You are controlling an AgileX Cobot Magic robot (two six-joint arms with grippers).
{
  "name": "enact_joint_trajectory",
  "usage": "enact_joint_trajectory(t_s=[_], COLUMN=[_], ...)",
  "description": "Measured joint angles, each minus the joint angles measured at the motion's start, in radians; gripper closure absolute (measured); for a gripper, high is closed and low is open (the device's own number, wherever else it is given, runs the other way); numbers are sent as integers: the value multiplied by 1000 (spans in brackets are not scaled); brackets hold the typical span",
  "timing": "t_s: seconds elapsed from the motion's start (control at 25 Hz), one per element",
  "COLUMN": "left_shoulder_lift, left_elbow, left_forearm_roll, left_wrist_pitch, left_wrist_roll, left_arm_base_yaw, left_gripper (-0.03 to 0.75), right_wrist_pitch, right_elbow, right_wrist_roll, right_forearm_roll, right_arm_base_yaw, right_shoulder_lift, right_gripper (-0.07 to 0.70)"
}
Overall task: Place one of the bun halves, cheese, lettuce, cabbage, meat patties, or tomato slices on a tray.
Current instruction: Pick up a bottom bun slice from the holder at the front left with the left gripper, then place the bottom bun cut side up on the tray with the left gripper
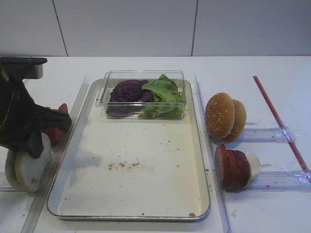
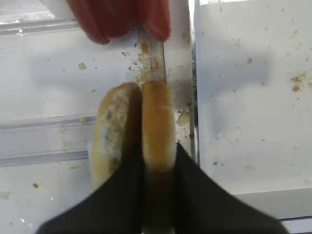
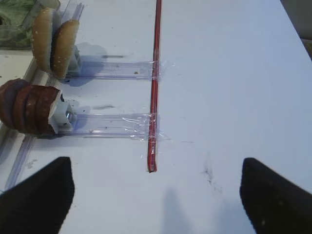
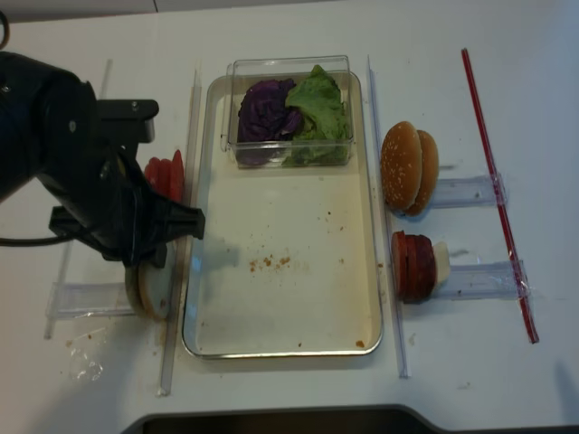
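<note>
Two cream-white bun halves [image 2: 114, 131] stand on edge left of the tray [image 1: 146, 184]. My left gripper [image 2: 158, 146] is shut on the right-hand half [image 2: 158, 112], with one finger between the two halves and the other on its outer side. The arm hides most of this from above [image 1: 24, 170]. Tomato slices [image 1: 60, 114] stand just behind the buns. Lettuce [image 1: 163, 92] and cabbage [image 1: 127, 91] lie in a clear box. Meat patties [image 1: 233, 167] stand right of the tray, with a pale block [image 1: 255, 162] beside them; I cannot tell whether it is cheese. My right gripper [image 3: 156, 195] is open over bare table.
The clear box [image 1: 141, 75] sits at the tray's far end, and crumbs dot the tray floor. Sesame bun tops [image 1: 224, 116] stand right of the tray. Clear rails [image 1: 204, 116] run along both tray sides. A red strip [image 1: 279, 121] is taped at the far right.
</note>
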Motion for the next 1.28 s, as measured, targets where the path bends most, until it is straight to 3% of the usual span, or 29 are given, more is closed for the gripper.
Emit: enact_joint_trajectory(t_s=[0.24,0.6,0.76,1.28], left_shoulder_lift=[0,0,0,0], left_elbow=[-87,-141,-177,-174], left_forearm_roll=[2,-53,-163,-390], left_wrist_pitch=[77,118,99,-45], left_wrist_roll=[0,16,68,199], left_arm_base_yaw=[0,0,0,0], left_gripper=[637,642,643,645], right_wrist_pitch=[0,0,0,0], right_elbow=[0,0,0,0], right_wrist_roll=[0,3,3,3], right_forearm_roll=[0,0,0,0], right_arm_base_yaw=[0,0,0,0], right_shoulder_lift=[0,0,0,0], right_gripper=[-57,-57,-57,-57])
